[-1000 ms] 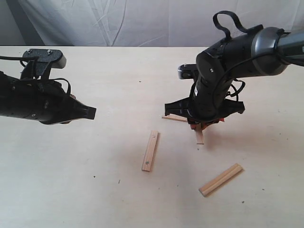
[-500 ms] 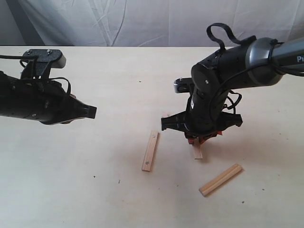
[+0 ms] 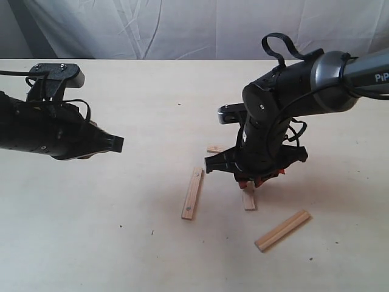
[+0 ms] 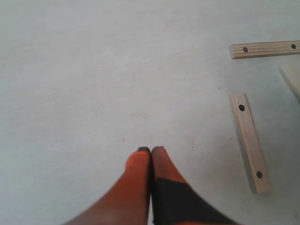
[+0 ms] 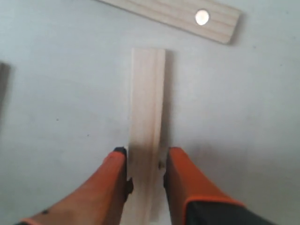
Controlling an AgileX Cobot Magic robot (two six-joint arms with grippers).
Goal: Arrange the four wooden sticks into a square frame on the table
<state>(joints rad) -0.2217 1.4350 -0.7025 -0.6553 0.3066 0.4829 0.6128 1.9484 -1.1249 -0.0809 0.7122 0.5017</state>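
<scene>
Surface: a pale cream surface [image 3: 109, 243] carries all four wooden sticks.
Right hand: the right hand [image 3: 251, 182] points down at the surface right of centre, straddling one stick.
Right hand state: narrowly parted. Its orange fingers [image 5: 180, 176] stand close along both long edges of the stick, with a thin dark gap at one edge.
Straddled stick: the straddled stick [image 5: 146, 108] lies flat on the surface. In the exterior view its near end pokes out below the hand.
Far stick: the far stick [image 3: 214, 149] is mostly hidden behind the right arm. The right wrist view shows one holed end just beyond the straddled stick's tip, not touching it.
Left stick: the left stick [image 3: 192, 193] lies near the middle, well apart from the left hand.
Near stick: the near stick [image 3: 282, 230] lies slantwise, closest to the camera, right of the others.
Frame: the sticks lie loose, none seen overlapping.
Left hand: the left hand [image 4: 151, 151] hangs over bare surface at the left, fingertips pressed together, holding nothing.
</scene>
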